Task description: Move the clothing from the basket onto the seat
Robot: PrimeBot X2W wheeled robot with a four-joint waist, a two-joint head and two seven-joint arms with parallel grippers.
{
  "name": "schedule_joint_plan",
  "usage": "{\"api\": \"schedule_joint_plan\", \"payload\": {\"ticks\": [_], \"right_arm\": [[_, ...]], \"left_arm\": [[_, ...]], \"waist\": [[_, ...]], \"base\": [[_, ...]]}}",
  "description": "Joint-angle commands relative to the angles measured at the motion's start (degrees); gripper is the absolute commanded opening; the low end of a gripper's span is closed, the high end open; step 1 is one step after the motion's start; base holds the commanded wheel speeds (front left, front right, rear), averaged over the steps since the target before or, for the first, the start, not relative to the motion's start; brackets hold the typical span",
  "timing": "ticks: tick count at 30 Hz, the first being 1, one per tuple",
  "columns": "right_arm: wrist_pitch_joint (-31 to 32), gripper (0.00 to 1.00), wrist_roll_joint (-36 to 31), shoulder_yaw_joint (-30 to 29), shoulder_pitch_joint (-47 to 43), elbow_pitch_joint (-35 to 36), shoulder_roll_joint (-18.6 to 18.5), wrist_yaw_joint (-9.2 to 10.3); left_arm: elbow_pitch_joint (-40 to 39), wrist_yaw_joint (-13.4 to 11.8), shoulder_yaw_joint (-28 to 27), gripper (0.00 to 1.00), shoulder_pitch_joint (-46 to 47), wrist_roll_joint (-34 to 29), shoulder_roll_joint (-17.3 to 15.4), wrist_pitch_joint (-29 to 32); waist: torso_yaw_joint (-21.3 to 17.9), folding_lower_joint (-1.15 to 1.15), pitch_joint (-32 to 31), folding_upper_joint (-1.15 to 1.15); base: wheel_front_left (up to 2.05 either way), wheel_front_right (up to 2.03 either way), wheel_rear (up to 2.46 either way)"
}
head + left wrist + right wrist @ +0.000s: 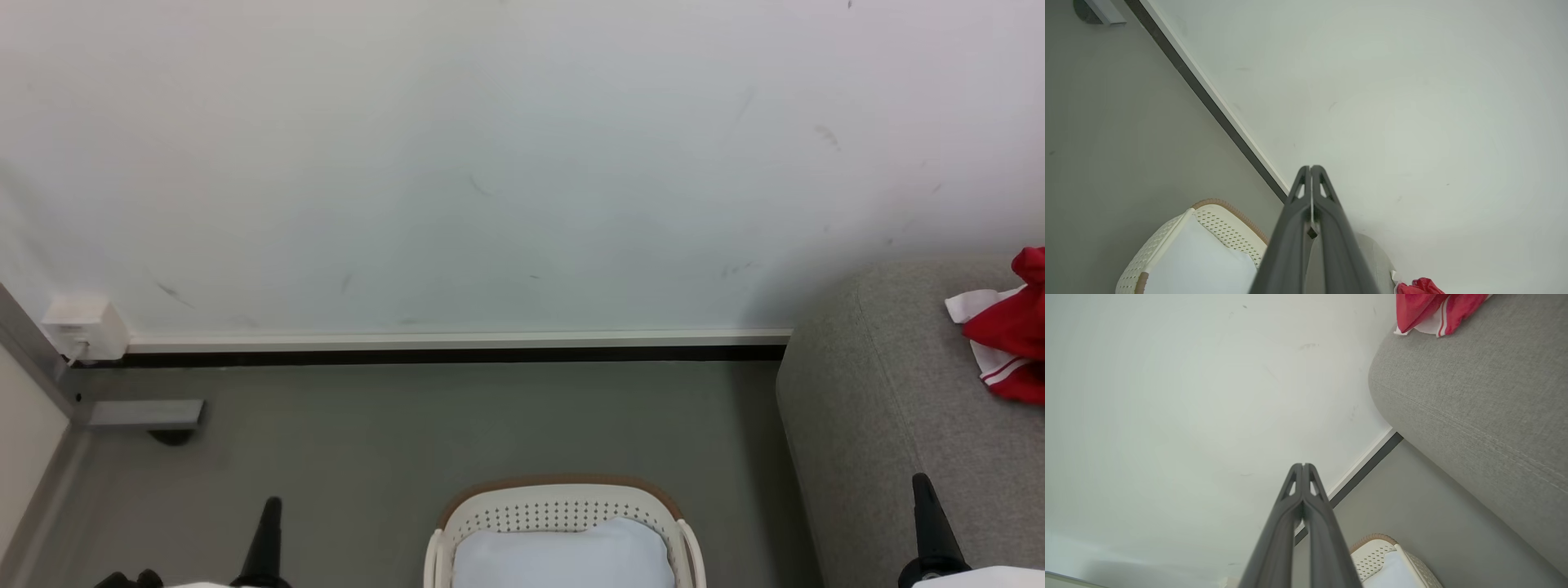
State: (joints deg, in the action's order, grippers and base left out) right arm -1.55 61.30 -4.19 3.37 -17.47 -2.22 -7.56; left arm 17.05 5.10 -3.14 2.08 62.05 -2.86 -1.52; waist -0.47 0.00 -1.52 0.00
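Clothing [1012,335], red with white panels and striped trim, lies bunched on top of the grey seat [882,408] at the far right of the head view, partly cut off by the picture's edge. The right gripper [921,483] stands at the lower right, its two dark fingers pressed together with nothing between them. Its tip shows against the seat's side, below the clothing and well apart from it. In the right wrist view the closed fingers point toward the white wall [490,163], and the red fabric sits up at the top right on the seat's rounded edge, off to the side of the fingers' line. The left gripper [271,506] is at the lower left over the grey floor [408,425], likewise closed and empty. The basket [563,498] sits on the floor at the bottom middle, between the two grippers, with a pale white cushion [563,555] lying inside it. In the left wrist view the clothing shows as a small red patch at the bottom edge, right of the fingers and beyond the basket.
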Motion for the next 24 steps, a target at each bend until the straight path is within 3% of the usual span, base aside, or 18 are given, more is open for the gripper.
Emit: {"api": "schedule_joint_plan", "payload": {"ticks": [1,24], "right_arm": [[0.4,0.0,1.8,-0.3,1.1,0.9,-0.7,0.07],[3.6,0.0,13.9,-1.2,2.0,2.0,-0.8,0.09]], "left_arm": [[-0.8,0.4,-0.4,0.0,1.2,1.7,-0.3,0.4],[-1.7,1.3,-1.7,0.0,2.7,13.7,-0.2,3.6]], "waist": [[0.0,0.0,0.0,0.0],[0.2,0.0,0.6,0.0]], "base": [[0.0,0.0,0.0],[0.0,0.0,0.0]]}}
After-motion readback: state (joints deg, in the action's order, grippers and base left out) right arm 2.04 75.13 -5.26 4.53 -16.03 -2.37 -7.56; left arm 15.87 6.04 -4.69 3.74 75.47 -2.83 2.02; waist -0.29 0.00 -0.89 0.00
